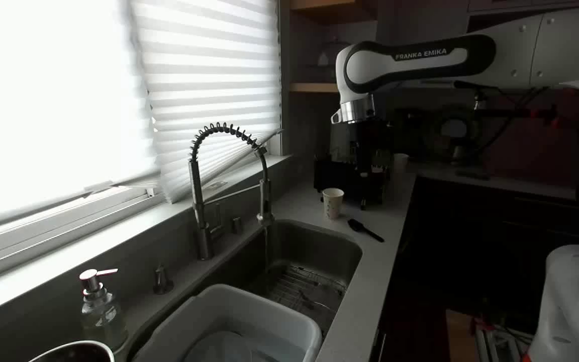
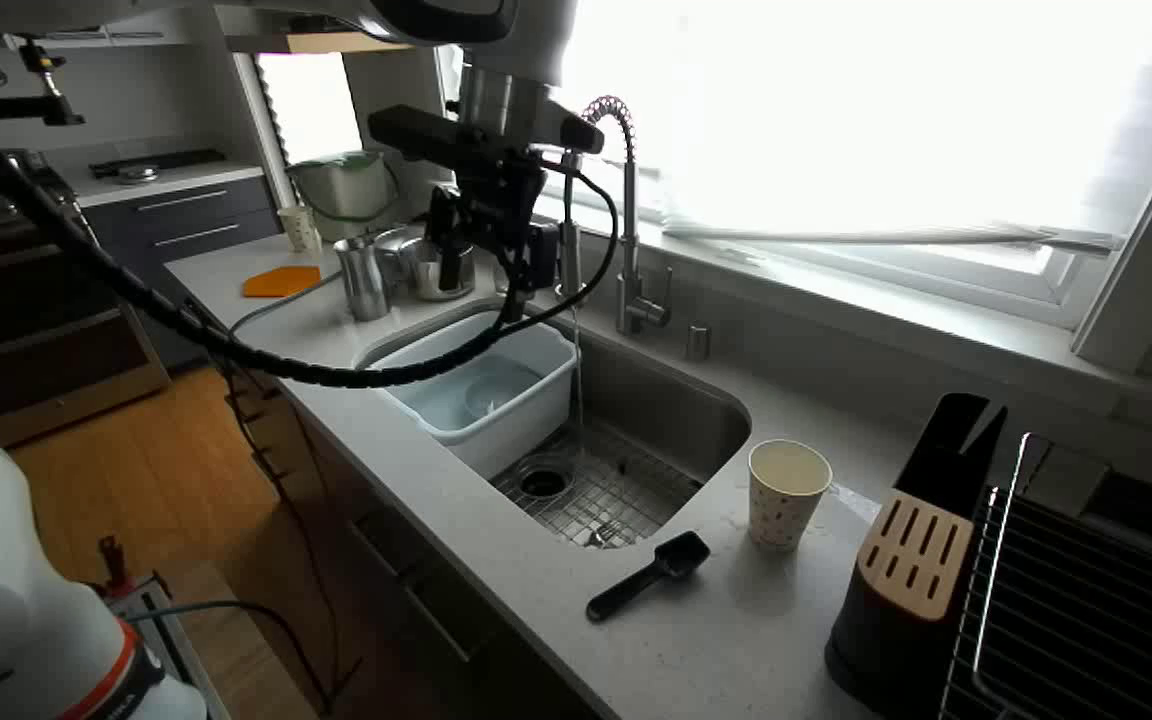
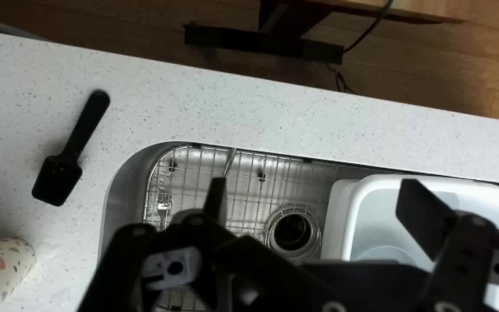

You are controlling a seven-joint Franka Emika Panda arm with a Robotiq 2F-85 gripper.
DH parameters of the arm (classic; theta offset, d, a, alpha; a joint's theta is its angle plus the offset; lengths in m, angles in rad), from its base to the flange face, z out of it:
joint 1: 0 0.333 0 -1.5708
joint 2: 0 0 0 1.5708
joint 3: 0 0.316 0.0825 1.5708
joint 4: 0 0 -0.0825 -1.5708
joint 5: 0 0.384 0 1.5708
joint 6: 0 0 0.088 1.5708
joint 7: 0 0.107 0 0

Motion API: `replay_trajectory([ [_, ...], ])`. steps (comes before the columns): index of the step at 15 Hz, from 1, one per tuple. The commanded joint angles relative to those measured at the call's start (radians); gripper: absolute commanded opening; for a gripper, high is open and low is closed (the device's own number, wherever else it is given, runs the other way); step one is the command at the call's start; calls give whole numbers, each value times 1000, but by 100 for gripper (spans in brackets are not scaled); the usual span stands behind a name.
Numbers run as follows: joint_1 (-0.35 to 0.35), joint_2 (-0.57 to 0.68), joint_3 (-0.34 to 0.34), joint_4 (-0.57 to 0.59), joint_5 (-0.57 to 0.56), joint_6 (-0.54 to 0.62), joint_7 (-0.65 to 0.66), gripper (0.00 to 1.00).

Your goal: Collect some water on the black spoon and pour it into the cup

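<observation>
The black spoon (image 1: 365,230) lies flat on the counter by the sink's corner; it also shows in an exterior view (image 2: 651,573) and in the wrist view (image 3: 69,156). The cup (image 2: 786,500), pale with small coloured specks, stands upright beside the spoon's bowl; it also shows in an exterior view (image 1: 332,203) and partly in the wrist view (image 3: 4,268). Water (image 2: 578,385) runs in a thin stream from the faucet (image 2: 629,240) into the sink. My gripper (image 3: 316,201) is open and empty above the sink, apart from the spoon and cup; it also shows in an exterior view (image 2: 494,265).
A pale tub (image 2: 516,420) with some water stands in the sink (image 2: 676,400). A knife block (image 2: 911,555) and a wire rack (image 2: 1086,600) stand beyond the cup. Metal pitchers (image 2: 364,280) and an orange mat (image 2: 281,281) sit at the counter's far end. A soap bottle (image 1: 102,317) stands behind the tub.
</observation>
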Motion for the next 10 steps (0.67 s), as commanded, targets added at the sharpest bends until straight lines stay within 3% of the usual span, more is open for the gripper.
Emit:
replay_trajectory([
  [1,-31,3,29,3,3,-3,-3,100],
  [10,-44,26,24,-2,-16,-17,27,100],
])
